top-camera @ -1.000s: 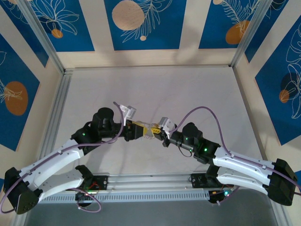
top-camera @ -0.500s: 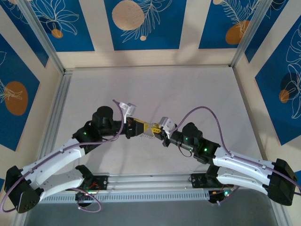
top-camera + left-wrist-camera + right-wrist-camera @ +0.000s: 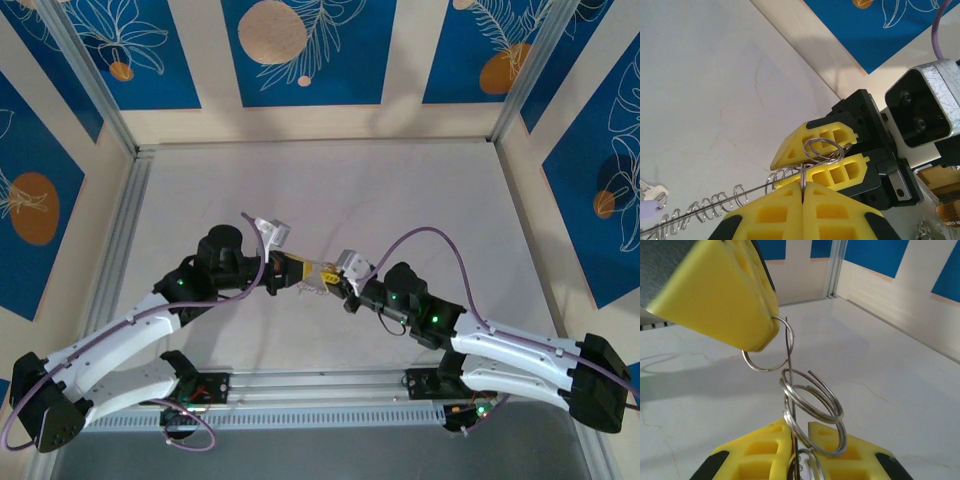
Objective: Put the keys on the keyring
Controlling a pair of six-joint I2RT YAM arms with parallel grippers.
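Over the last second the left claw [image 3: 803,186], a pair of yellow ribbed plastic fingers on a black body, had gone from partly apart to fully closed. Its two tips now met flat against each other with a strand of the thin silver wire keyring [image 3: 810,402] pinched in the seam. The right claw [image 3: 799,429], built the same way, was the fixed point of the scene. It was closed almost to touching on the keyring's overlapping loops, which rose out from between its fingers. The left claw sat just beside the right claw, tip to tip, so the keyring hung stretched between them above the white tabletop [image 3: 420,200]. A springy wire coil [image 3: 715,202] of the same silver trailed down and away from the right claw. Well apart from that claw, at the coil's far end, hung the keys [image 3: 651,199], small pale white and lilac metal pieces in the air above the tabletop. Whether they were already threaded onto that coil could not be told. My judgement was that the fresh second grip gave the arms two holds on the wire. That is what they would need to pry a turn open or steady it for threading. No brand, label or readable writing showed on the claws, the keys or the tabletop.
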